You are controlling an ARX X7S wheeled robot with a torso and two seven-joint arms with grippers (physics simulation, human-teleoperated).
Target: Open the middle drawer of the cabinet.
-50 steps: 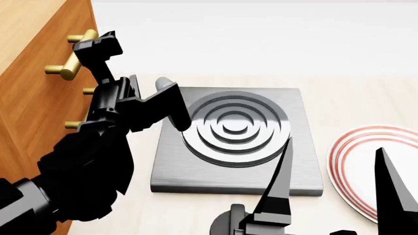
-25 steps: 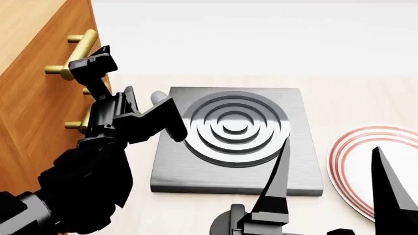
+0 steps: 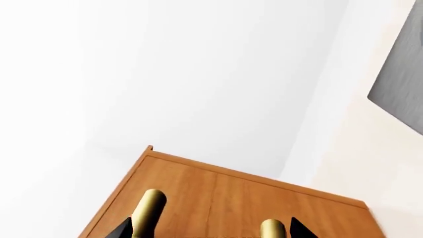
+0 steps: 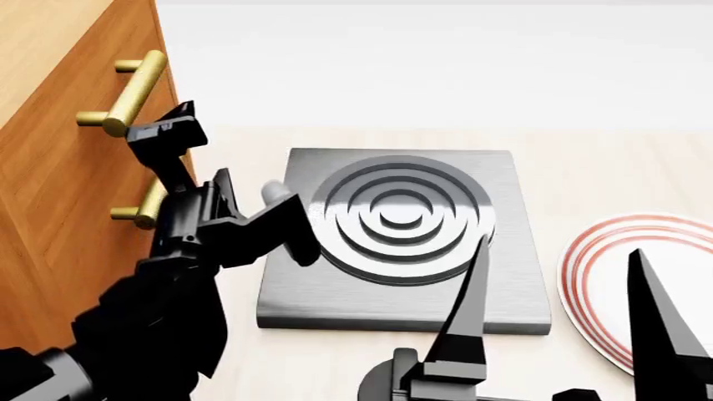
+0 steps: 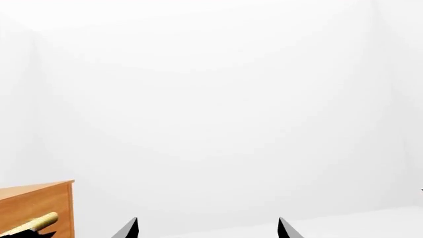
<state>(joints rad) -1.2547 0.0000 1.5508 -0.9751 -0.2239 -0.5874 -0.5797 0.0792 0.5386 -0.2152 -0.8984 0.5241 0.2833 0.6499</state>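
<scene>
The orange-brown cabinet (image 4: 56, 167) stands at the left, its drawer fronts facing right. The top drawer's brass bar handle (image 4: 123, 92) is in full view. Below it, the middle drawer's handle (image 4: 134, 210) is partly hidden behind my left arm. My left gripper (image 4: 220, 171) is open and empty, close to the cabinet front between these two handles. In the left wrist view both handles lie between its fingertips (image 3: 122, 229), the middle one (image 3: 272, 229) apart from them. My right gripper (image 4: 563, 313) is open and empty, low at the front right.
A grey stove plate (image 4: 402, 225) with raised rings lies on the pale tabletop beside the cabinet. A white plate with red rings (image 4: 607, 276) lies at the right, under my right gripper. The cabinet's corner also shows in the right wrist view (image 5: 36, 208).
My left gripper has dropped down the cabinet front, from the top handle's level to between the top and middle handles. The right gripper has barely moved.
</scene>
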